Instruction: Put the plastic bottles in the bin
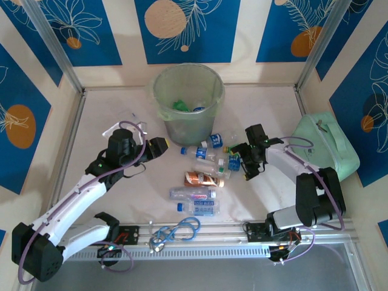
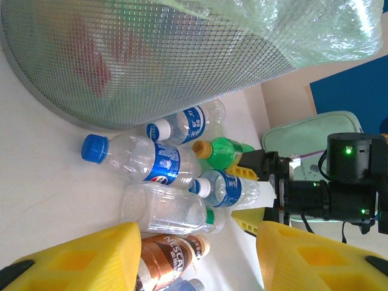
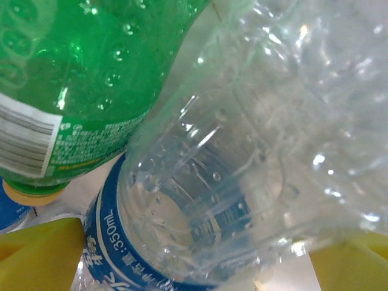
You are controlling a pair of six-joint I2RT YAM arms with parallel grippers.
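The bin [image 1: 182, 124] stands at the back centre with bottles inside; its meshed wall [image 2: 151, 66] looms in the left wrist view. Several plastic bottles lie in front of it: a blue-capped one [image 2: 145, 159], a clear one [image 2: 167, 209], a brown one [image 2: 170, 254] [image 1: 203, 179] and a green one [image 2: 224, 151] [image 3: 91, 73]. My left gripper [image 1: 162, 147] [image 2: 200, 267] hangs half open left of the cluster, nothing between its fingers. My right gripper [image 1: 239, 162] [image 3: 194, 260] is open, its yellow fingers [image 3: 36, 254] straddling a clear blue-labelled bottle [image 3: 230, 182] [image 2: 227, 189].
A mint-green case [image 1: 324, 145] [image 2: 303, 136] lies against the right wall. A coiled blue cable [image 1: 176, 231] rests on the near rail between the arm bases. Two more bottles [image 1: 197, 202] lie nearest the rail. Patterned walls close in the table.
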